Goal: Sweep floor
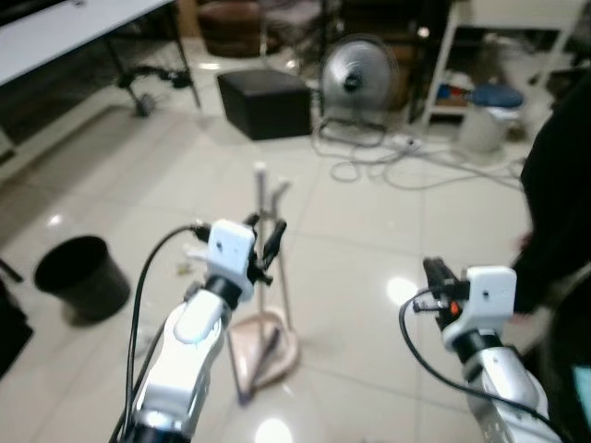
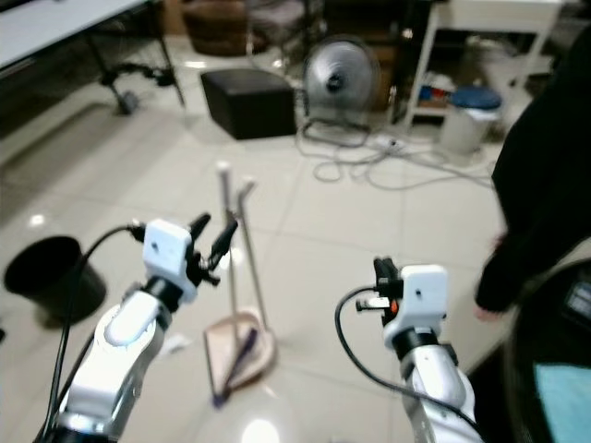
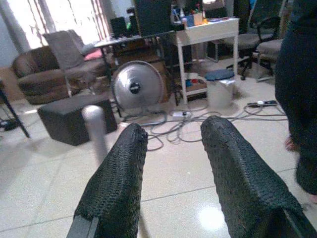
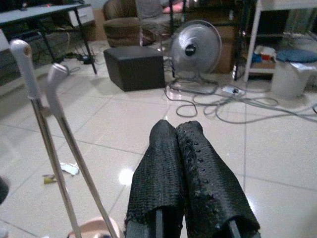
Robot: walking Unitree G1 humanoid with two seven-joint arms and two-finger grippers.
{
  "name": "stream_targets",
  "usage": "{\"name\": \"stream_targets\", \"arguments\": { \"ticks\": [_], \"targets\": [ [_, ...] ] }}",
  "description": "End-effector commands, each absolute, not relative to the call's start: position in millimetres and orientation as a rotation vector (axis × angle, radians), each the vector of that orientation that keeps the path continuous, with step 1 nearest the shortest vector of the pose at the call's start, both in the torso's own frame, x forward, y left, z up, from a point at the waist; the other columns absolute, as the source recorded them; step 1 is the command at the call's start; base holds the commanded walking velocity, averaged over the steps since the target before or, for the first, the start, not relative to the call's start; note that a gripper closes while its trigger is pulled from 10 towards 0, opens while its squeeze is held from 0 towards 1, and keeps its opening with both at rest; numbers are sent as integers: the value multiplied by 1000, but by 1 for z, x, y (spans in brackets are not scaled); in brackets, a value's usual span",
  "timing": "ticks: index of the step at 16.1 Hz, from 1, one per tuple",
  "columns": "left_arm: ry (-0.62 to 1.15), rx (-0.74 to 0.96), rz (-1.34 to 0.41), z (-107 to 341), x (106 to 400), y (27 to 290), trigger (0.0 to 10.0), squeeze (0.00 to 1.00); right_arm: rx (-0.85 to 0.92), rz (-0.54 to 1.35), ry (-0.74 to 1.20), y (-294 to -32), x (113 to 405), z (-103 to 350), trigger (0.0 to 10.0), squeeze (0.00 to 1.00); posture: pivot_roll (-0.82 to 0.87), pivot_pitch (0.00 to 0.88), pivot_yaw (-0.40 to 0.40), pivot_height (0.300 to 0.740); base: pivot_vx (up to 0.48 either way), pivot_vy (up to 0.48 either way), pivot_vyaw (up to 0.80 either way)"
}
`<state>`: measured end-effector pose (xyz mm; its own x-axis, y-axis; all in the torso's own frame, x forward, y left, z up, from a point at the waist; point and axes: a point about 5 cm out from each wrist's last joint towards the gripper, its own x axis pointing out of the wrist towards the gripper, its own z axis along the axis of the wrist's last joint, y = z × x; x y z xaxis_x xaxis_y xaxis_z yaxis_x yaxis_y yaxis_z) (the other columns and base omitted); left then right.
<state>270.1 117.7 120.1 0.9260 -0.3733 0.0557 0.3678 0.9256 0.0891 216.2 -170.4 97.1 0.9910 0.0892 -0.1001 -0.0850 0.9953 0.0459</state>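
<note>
A broom and a pink dustpan (image 1: 269, 345) stand upright together on the tiled floor. Their two silver handles (image 1: 262, 189) rise side by side between my arms. My left gripper (image 1: 269, 242) is open, held level just short of the handles and slightly to their left. In the left wrist view one handle top (image 3: 93, 118) stands beyond the gripper's (image 3: 174, 130) finger. My right gripper (image 4: 177, 126) is shut on nothing, lower and well to the right of the handles (image 4: 55, 82). Small scraps of litter (image 4: 68, 169) lie on the floor.
A black bin (image 1: 83, 275) stands to the left. Ahead are a black box (image 1: 266, 101), a floor fan (image 1: 355, 72) and loose cables (image 1: 411, 166). A person in dark clothes (image 1: 563, 208) is close on the right. A white table (image 1: 65, 32) lines the far left.
</note>
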Motion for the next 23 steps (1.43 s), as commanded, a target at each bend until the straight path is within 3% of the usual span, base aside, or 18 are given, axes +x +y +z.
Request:
{"name": "stream_targets", "arguments": {
  "ticks": [1, 4, 14, 18, 23],
  "targets": [
    [-34, 49, -360, 115, 271, 124, 10000, 0, 39, 98, 76, -166, 216, 103, 10000, 0, -136, 38, 91, 740, 0, 262, 0],
    [-22, 38, -347, 116, 274, 125, 10000, 0, 37, 93, 73, -168, 215, 104, 10000, 0, -143, 39, 89, 740, 0, 475, 0],
    [-93, 73, -320, 131, 278, 127, 10000, 0, 52, 96, 80, -168, 217, 106, 10000, 0, -132, 56, 80, 740, 0, 0, -52],
    [-101, 66, -304, 134, 279, 128, 10000, 0, 51, 95, 77, -170, 218, 106, 10000, 0, -133, 56, 80, 740, 243, 0, -598],
    [-130, 97, -298, 141, 275, 132, 10000, 0, 41, 86, 74, -175, 216, 106, 10000, 0, -131, 59, 90, 740, 252, 0, 0]
  ]
}}
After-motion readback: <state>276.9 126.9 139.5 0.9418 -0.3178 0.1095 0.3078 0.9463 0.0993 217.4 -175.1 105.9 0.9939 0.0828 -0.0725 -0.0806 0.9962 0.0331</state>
